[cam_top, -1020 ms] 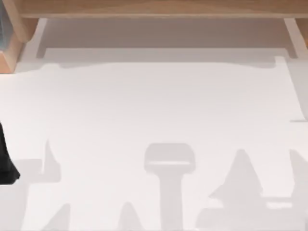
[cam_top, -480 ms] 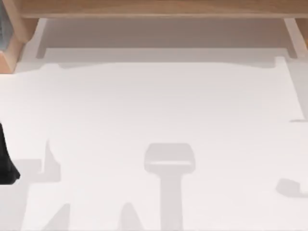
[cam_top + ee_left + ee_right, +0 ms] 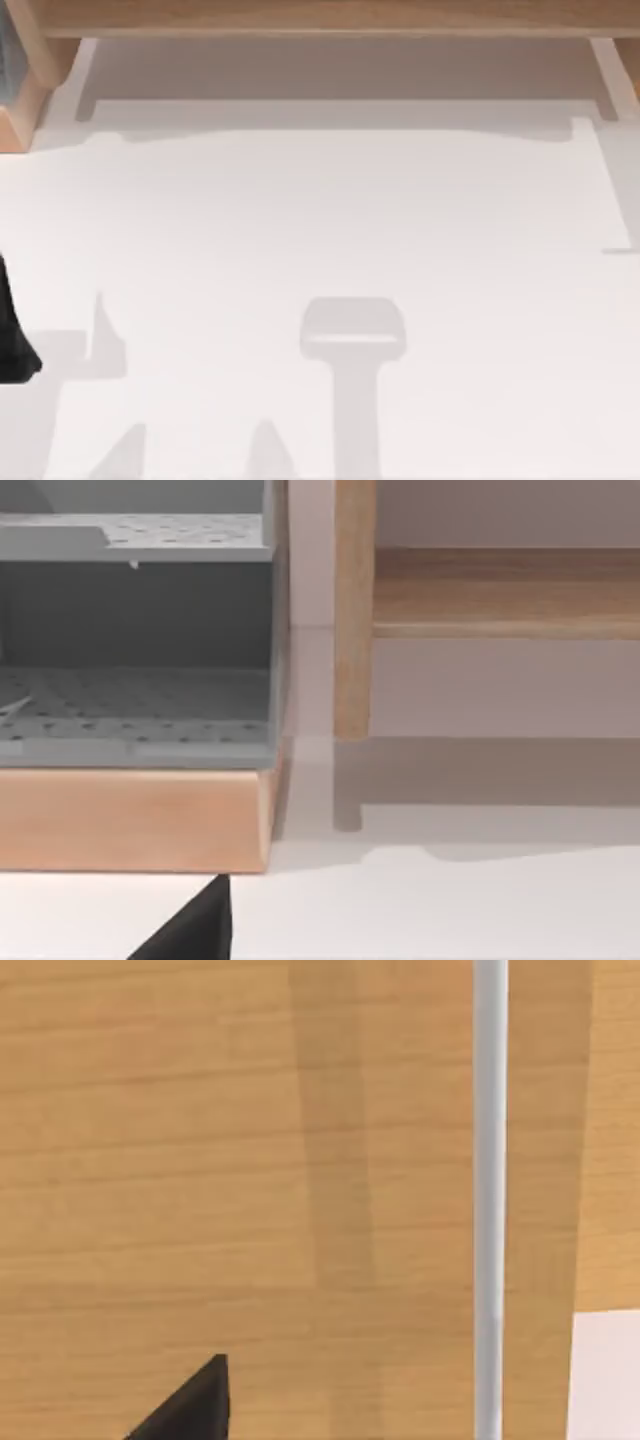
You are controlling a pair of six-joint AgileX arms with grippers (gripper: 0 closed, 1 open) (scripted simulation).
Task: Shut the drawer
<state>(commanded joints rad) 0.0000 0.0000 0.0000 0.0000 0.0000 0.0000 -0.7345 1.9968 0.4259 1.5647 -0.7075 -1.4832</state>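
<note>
Left jaws [image 3: 190, 925] are showing one dark tip near the counter [image 3: 320, 230]; right jaws [image 3: 190, 1400] are facing wood; spread or pressed together, I cannot tell. A wooden frame [image 3: 300, 15] stands at the counter's far edge.

A grey perforated shelf unit [image 3: 135, 640] sits on a light wood base [image 3: 135, 818], beside a wooden upright post [image 3: 352, 610]; one black gripper fingertip [image 3: 195, 930] hovers over the white tabletop [image 3: 450, 910].

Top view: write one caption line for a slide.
Light wood frame stands along the far edge; the left arm sits at the table's left edge.
</note>
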